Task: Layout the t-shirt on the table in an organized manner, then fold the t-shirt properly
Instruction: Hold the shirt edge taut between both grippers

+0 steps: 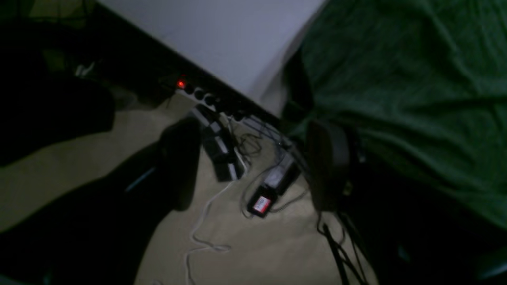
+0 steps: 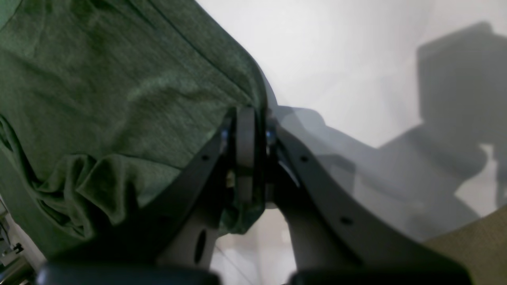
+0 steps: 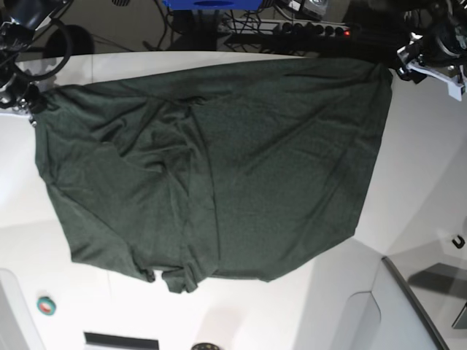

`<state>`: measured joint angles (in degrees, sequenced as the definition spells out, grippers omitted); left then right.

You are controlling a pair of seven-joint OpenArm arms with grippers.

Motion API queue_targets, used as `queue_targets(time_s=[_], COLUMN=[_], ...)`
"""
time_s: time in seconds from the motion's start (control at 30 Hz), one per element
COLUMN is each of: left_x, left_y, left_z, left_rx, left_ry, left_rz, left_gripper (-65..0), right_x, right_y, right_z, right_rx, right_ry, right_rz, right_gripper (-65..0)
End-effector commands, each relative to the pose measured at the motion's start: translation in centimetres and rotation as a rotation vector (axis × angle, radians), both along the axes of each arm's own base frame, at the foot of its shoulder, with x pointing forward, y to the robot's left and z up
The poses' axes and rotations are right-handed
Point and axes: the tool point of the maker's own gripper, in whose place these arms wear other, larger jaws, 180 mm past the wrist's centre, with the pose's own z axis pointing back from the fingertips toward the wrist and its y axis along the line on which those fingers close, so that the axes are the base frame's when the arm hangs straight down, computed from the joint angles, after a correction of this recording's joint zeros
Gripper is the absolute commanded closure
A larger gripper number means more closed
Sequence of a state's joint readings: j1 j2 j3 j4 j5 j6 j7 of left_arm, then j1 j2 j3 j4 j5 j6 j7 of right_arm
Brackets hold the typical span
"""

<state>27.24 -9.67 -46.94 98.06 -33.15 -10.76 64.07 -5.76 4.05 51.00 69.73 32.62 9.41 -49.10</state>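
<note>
The t-shirt [image 3: 211, 168] is spread over the middle of the white surface [image 3: 416, 182], with one long edge near the far side. It is mostly flat, but folds and bumps are seen across it, and a small bunched bit is seen at the near edge.

One corner of the cloth is pinched in the right pincer [image 2: 250, 130]. Its jaws are shut tight on the hem, and a lump of cloth is gathered just beside them. The corner is likely held so the shirt can be pulled straight.

The left pincer [image 1: 253, 162] is at the other far corner, past the edge of the surface. Its jaws are apart and nothing is seen between them. Whether one finger [image 1: 328, 162] is touching the cloth cannot be told, nor whether that corner was just let go or is about to be gripped.

Under the edge, a power strip [image 1: 198, 93] with a red light and loose cables [image 1: 245, 142] are seen on the floor. They are below the left pincer and could be snagged if it is lowered. A small round thing [image 3: 47, 305] is seen on the near part of the surface, well apart from the shirt.
</note>
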Motion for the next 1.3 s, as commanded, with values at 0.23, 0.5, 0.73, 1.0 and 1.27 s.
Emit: queue_targets(time_s=[0.23, 0.5, 0.73, 1.0, 1.27], left_x=[0.9, 1.7, 1.5, 1.8, 2.9], left_y=[1.0, -1.0, -1.3, -1.1, -1.2], left_z=[0.5, -3.6, -5.4, -5.1, -5.0], left_rx=[0.080, 0.076, 0.039, 0.053, 0.050], left_ry=[-0.030, -0.006, 0.010, -0.015, -0.035], left_rz=[-0.022, -0.076, -0.048, -0.046, -0.045], left_gripper=[-40.8, -40.8, -40.5, -39.8, -39.7], right_x=[0.1, 0.0, -0.1, -0.1, 0.0], right_y=[-0.6, -0.6, -0.6, -0.6, -0.6], right_z=[0.3, 0.3, 0.3, 0.3, 0.3], right_rx=[-0.015, -0.015, -0.017, -0.016, -0.016], right_ry=[0.006, 0.008, 0.011, 0.009, 0.006], right_rz=[0.001, 0.001, 0.001, 0.000, 0.000], right_gripper=[-0.2, -0.2, -0.2, -0.2, -0.2])
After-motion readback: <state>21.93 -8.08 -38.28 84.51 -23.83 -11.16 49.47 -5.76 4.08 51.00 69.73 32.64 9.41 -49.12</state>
